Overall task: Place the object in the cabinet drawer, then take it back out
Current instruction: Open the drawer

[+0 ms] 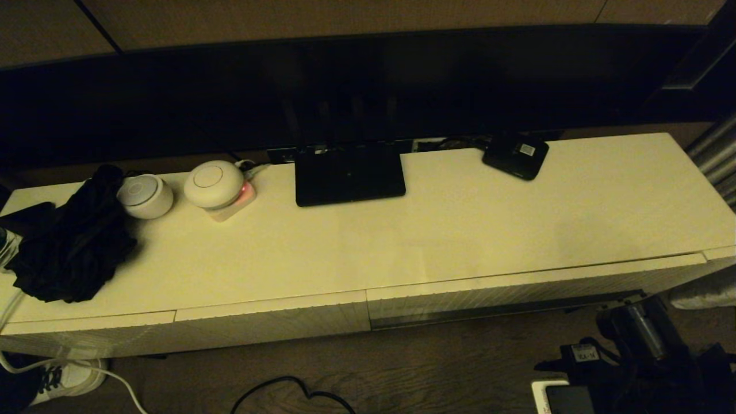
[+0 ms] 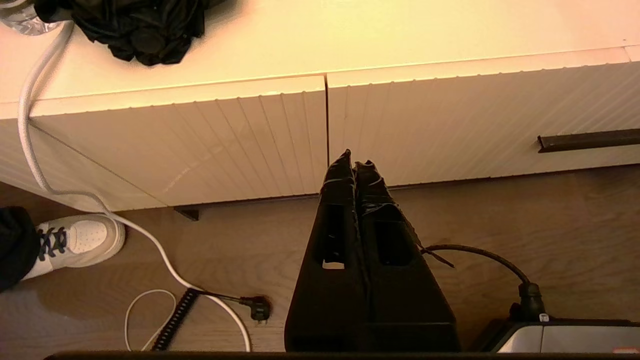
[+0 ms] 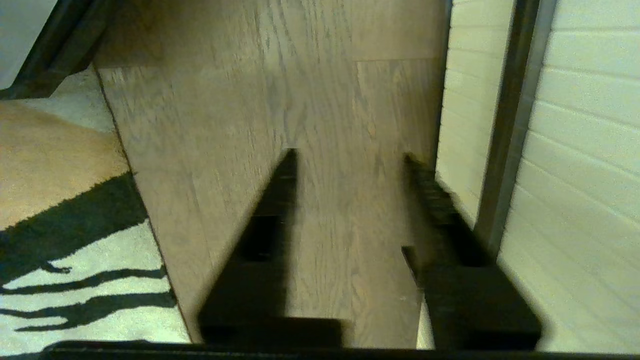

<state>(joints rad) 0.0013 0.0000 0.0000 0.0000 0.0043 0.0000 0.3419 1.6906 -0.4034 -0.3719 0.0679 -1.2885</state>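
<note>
The black divided box with red and white packets is out of view. The cabinet drawer (image 1: pixel 517 290), the wider right-hand one with a white ribbed front, looks shut; a dark handle strip (image 1: pixel 500 310) runs along its lower part. My right gripper (image 3: pixel 350 157) is open and empty over the wooden floor, one finger close beside the drawer front (image 3: pixel 575 150) and its handle strip (image 3: pixel 505 150). The head view shows the right arm (image 1: pixel 632 330) low at the right, in front of the drawer. My left gripper (image 2: pixel 353 160) is shut on nothing, facing the seam between the two drawer fronts.
On the cabinet top stand a black router (image 1: pixel 349 172), a small flat black device with a white label (image 1: pixel 516 155), two white round devices (image 1: pixel 214 184), and a black cloth (image 1: pixel 75 241). A white cable (image 2: pixel 30 125) and a shoe (image 2: pixel 80 240) lie left; a rug (image 3: pixel 60 250) right.
</note>
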